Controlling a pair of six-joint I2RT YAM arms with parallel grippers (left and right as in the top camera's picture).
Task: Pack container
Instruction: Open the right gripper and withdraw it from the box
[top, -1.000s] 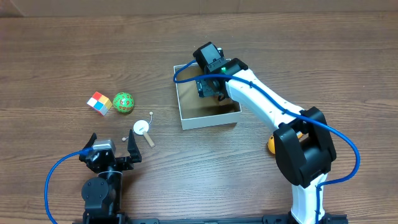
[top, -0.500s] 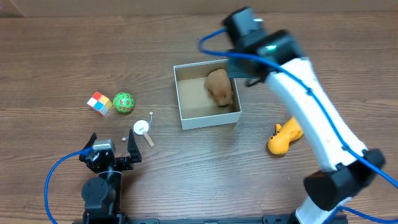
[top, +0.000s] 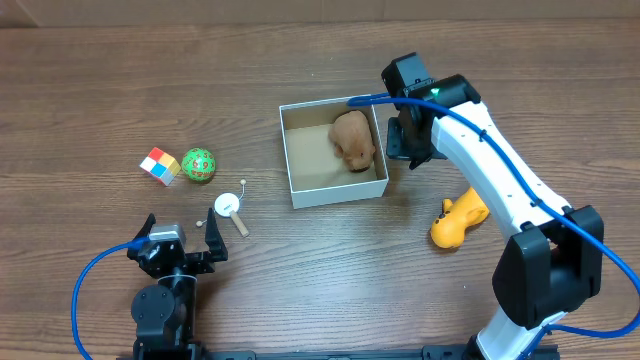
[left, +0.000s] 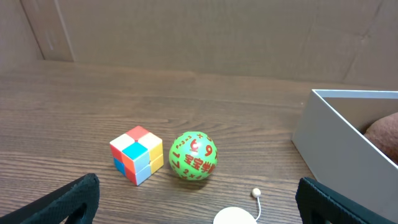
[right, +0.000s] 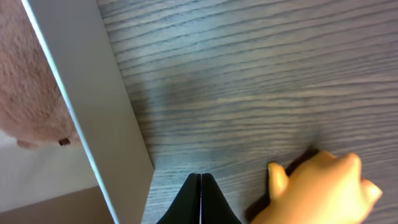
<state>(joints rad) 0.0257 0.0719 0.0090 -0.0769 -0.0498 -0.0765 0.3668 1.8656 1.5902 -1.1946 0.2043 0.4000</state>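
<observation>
Roughly at the middle of the dark wood-grain table (top: 90, 80) sits the container (top: 308, 165), a square, shallow white-walled box with a tan cardboard floor; a brown plush toy (top: 353, 140) lies inside it, pressed toward the right wall and far corner, with the rest of the floor bare. Just outside that right wall hangs the right gripper (right: 200, 190), its black fingers clenched together on nothing – only a hairline shows between them in the right wrist view. Nearer the robot on the same side a yellow-orange toy figure (top: 458, 222) lies on the wood, apart from the box. Left of the container, well apart from it, a small multicoloured cube (top: 159, 166) and a green ball with red markings (top: 198, 164) rest side by side, nearly touching; a little white disc with a tan stick (top: 230, 207) lies between them and the left gripper (top: 181, 228), which is held well above the table at the near edge with its fingers spread wide – released, holding nothing.
</observation>
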